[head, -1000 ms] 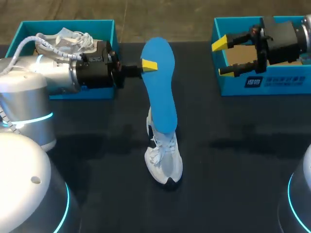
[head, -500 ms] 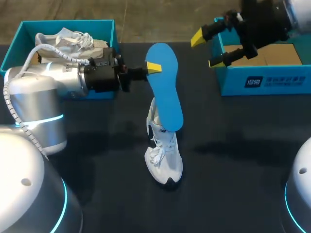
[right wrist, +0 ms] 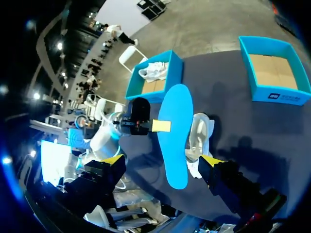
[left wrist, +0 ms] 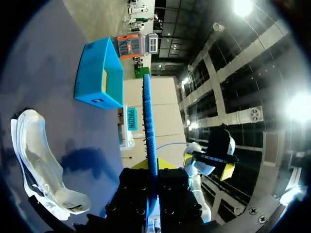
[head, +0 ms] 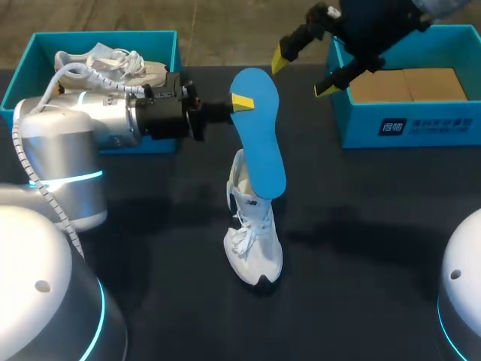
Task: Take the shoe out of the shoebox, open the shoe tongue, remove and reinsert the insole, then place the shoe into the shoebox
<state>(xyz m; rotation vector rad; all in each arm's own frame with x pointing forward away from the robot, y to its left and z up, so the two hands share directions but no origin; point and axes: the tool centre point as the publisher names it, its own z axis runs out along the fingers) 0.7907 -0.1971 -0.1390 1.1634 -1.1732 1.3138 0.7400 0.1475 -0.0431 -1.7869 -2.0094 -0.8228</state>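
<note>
**Insole in the air over the shoe, reinsertion to come**

The left gripper (head: 239, 101) is clenched on the far end of the blue insole (head: 259, 135). The insole slants down over the opening of the white shoe (head: 254, 241), which lies mid-tabletop with its toe toward the near edge. The right gripper (head: 303, 71), fingers spread and grasping nothing, hovers near the shoebox (head: 409, 128) at the far right corner. To do this well, I judge the low end should enter the opening first, in line with the sole. The right gripper should steady the light shoe, and the left should let go only once the insole lies flat.
</note>
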